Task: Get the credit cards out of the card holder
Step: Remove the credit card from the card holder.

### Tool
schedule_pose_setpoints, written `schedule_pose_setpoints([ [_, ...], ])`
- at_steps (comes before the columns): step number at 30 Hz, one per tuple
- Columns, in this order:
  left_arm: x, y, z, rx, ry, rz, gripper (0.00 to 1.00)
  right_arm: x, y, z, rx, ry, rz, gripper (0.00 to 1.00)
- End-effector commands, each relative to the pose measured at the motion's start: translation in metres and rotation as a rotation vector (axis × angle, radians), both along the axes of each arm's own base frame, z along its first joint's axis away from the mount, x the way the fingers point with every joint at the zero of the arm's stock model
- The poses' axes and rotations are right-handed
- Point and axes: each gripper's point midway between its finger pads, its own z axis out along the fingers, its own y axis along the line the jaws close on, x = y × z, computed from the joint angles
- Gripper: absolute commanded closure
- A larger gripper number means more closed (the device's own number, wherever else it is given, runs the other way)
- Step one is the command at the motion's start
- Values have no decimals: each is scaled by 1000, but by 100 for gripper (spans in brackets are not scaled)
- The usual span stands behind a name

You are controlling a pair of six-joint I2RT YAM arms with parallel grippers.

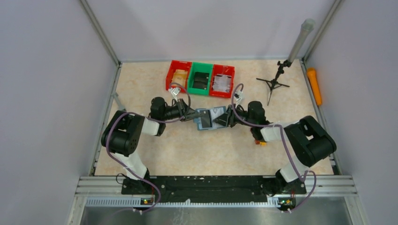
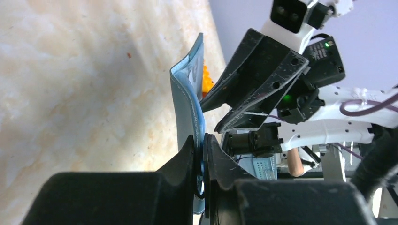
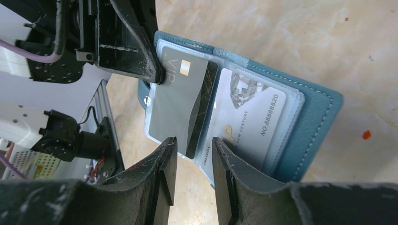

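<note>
Right gripper [image 3: 193, 145] nearest: jaws part-open, straddling the free end of the grey card [image 3: 180, 101], nothing pinched yet. Beyond it, the card holder [image 3: 314, 117] is held open above the middle of the surface [image 1: 187, 150]. At its 9 o'clock, the left gripper [image 2: 199, 143] has its jaws clamped on the holder's edge. Advice: pinch the card squarely and draw it toward 3 o'clock along the slot, with the holder anchored.

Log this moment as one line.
left claw: shut on card holder | right claw: open, straddling credit card edge | card holder: unfolded

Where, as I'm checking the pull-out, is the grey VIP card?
In the right wrist view, the dark grey credit card sits in the open teal-blue card holder, left of a pale card, its near corner between the jaws of the right gripper.
</note>
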Motion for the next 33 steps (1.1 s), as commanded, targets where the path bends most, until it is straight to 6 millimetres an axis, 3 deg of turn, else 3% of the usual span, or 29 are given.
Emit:
schedule_pose_setpoints([
  [1,-11,-5,50,-135,-173,-65,95,0,13,30,87,-87,71,66],
  [8,-21,-8,65,-224,-200,-118,95,-3,13,39,183,-45,104,66],
  [19,-22,-12,62,-197,-206,-131,95,-4,1,52,281,-39,97,72],
  [26,-24,-14,64,-200,-213,-138,96,-4,2,54,301,-33,104,87],
  [33,-27,-16,67,-205,-229,-152,96,-2,2,54,298,-27,99,93],
])
